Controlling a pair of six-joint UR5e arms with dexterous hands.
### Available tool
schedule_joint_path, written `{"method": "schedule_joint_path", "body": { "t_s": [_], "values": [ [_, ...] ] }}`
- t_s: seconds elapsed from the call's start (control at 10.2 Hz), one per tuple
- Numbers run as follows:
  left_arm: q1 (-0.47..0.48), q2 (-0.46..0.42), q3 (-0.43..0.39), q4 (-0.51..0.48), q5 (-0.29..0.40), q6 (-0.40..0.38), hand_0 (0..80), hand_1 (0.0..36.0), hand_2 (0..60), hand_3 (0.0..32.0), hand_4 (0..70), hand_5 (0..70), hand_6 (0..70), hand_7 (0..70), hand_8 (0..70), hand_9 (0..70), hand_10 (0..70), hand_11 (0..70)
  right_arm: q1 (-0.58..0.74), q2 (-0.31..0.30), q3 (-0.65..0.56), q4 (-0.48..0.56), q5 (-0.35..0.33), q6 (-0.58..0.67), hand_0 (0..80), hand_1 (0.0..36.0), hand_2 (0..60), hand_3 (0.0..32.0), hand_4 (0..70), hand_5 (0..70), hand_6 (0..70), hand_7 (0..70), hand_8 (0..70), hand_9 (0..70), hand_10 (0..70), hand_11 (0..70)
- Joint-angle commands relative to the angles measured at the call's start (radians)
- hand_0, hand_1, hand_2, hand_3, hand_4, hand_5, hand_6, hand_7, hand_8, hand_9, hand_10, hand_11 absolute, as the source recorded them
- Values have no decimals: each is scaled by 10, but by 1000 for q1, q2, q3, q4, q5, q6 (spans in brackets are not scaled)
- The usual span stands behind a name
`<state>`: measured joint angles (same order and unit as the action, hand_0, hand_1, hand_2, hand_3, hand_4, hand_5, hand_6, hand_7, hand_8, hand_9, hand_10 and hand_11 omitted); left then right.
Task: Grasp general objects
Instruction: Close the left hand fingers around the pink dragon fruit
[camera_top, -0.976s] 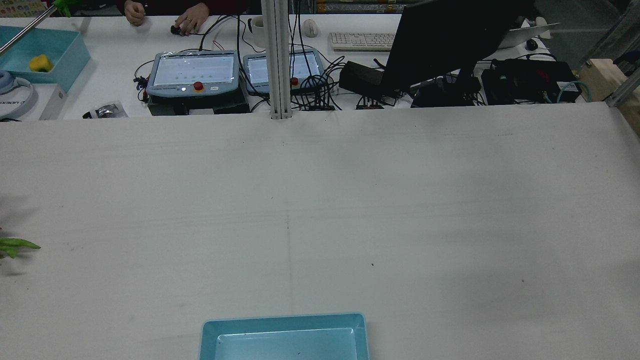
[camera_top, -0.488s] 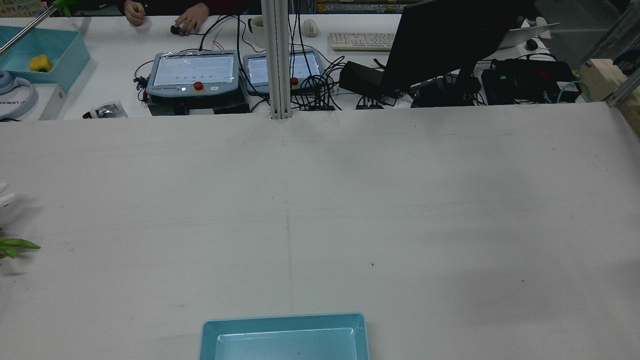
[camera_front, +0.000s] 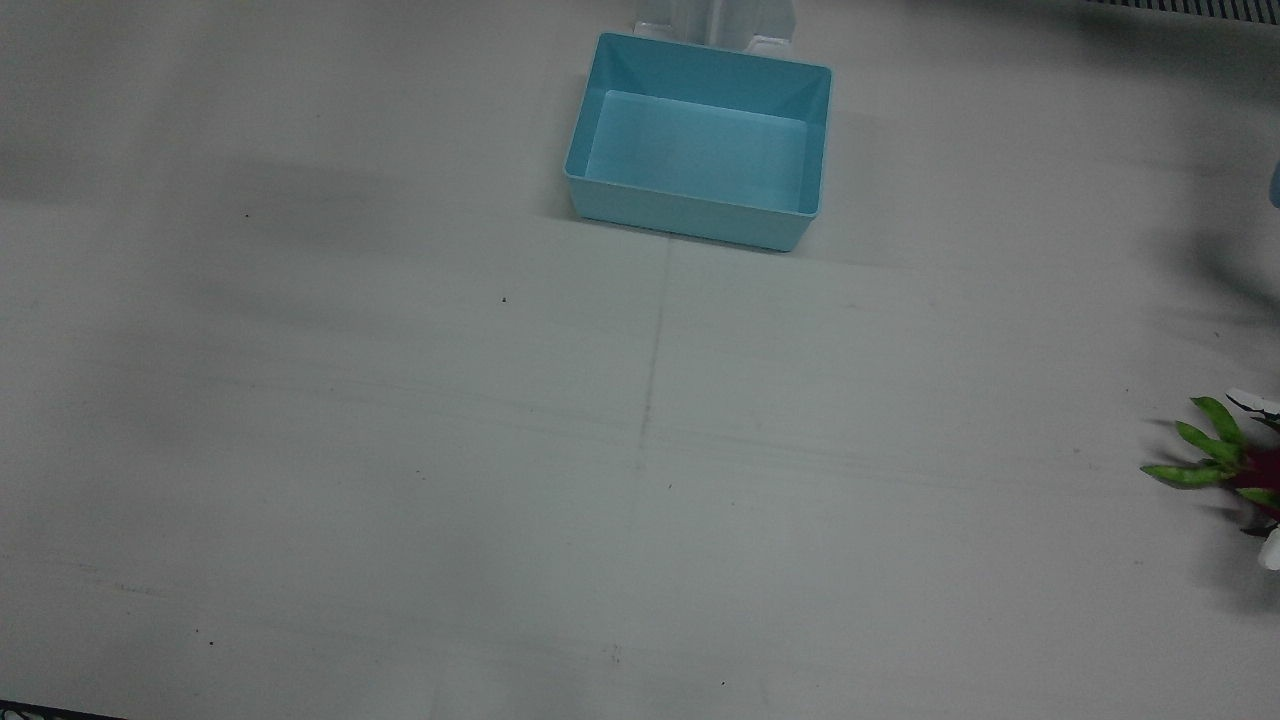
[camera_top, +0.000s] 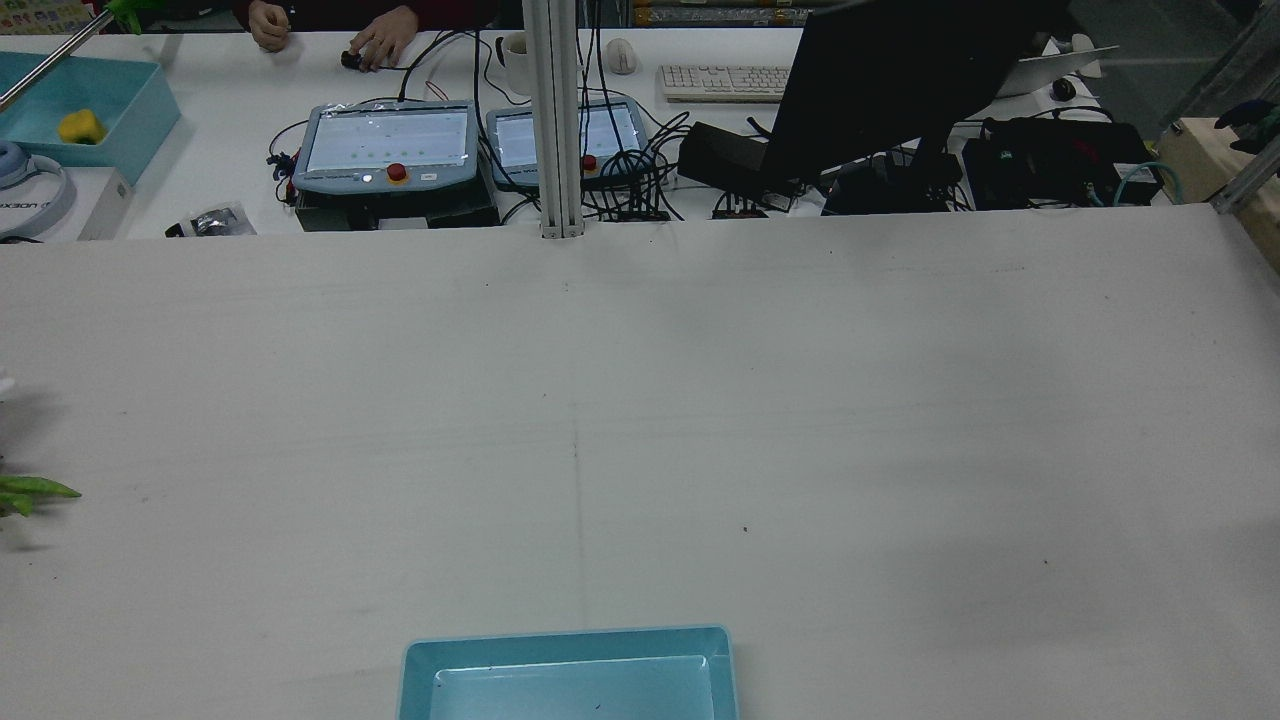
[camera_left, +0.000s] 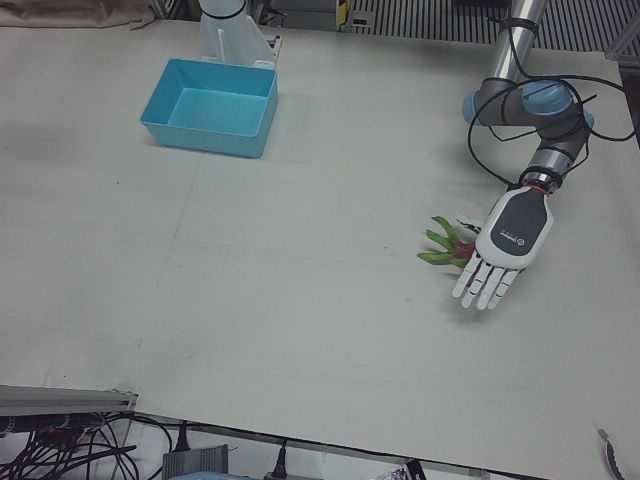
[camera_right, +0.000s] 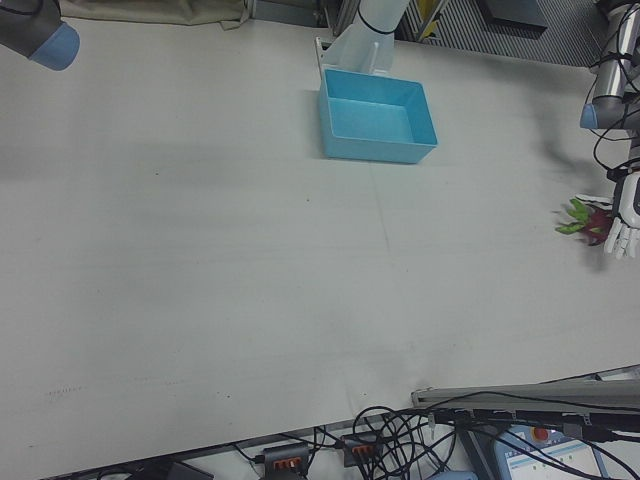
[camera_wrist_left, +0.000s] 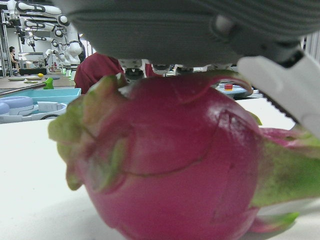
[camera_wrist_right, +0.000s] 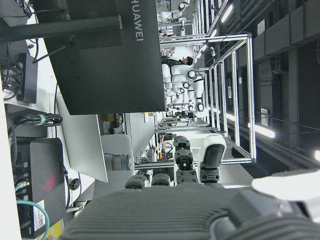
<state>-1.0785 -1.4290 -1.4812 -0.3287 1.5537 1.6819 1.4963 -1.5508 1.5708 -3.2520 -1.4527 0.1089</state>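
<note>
Dragon fruit (camera_left: 447, 245): magenta body, green-tipped scales, lying on the tabletop (camera_left: 300, 300) near the edge on the robot's left side, well apart from the bin.

Left hand (camera_left: 505, 245): palm-down low over the tabletop, right beside the fruit, fingers (camera_left: 485, 288) stretching out flat and spread, gripping nothing; the left hand view is showing the fruit close by the palm.

Right hand (camera_wrist_right: 200, 210): showing only in its own view, pointing toward the monitor and racks beyond the tabletop; its fingers are fully open.

Blue bin (camera_front: 700, 140): sitting empty at the robot's edge of the tabletop, midway between the arms.
</note>
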Motion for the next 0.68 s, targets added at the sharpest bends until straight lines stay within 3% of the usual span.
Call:
{"method": "schedule_joint_path", "body": {
  "t_s": [0.0,0.2,0.39,0.49,0.59],
  "values": [
    [0,-1,12,-1,-1,44,462,72,0,0,64,28,8,115,0,9,18,33,1,0,0,0,0,-2,0,0,0,0,0,0,0,0,0,0,0,0],
    [0,-1,12,-1,-1,44,463,71,0,0,59,26,7,113,0,8,7,16,-1,0,-2,0,0,0,0,0,0,0,0,0,0,0,0,0,0,0],
    [0,-1,12,-6,-4,48,460,64,0,0,71,37,21,142,0,14,34,55,-1,0,0,0,0,0,0,0,0,0,0,0,0,0,0,0,0,0],
    [0,-1,12,-6,-16,48,455,54,0,0,66,55,56,199,23,25,92,138,-1,0,0,0,0,0,0,0,0,0,0,0,0,0,0,0,0,0],
    [0,-1,12,-7,-29,54,449,43,0,0,75,91,121,273,87,40,181,266,-1,0,0,0,0,0,0,0,0,0,0,0,0,0,0,0,0,0]
  ]
}}
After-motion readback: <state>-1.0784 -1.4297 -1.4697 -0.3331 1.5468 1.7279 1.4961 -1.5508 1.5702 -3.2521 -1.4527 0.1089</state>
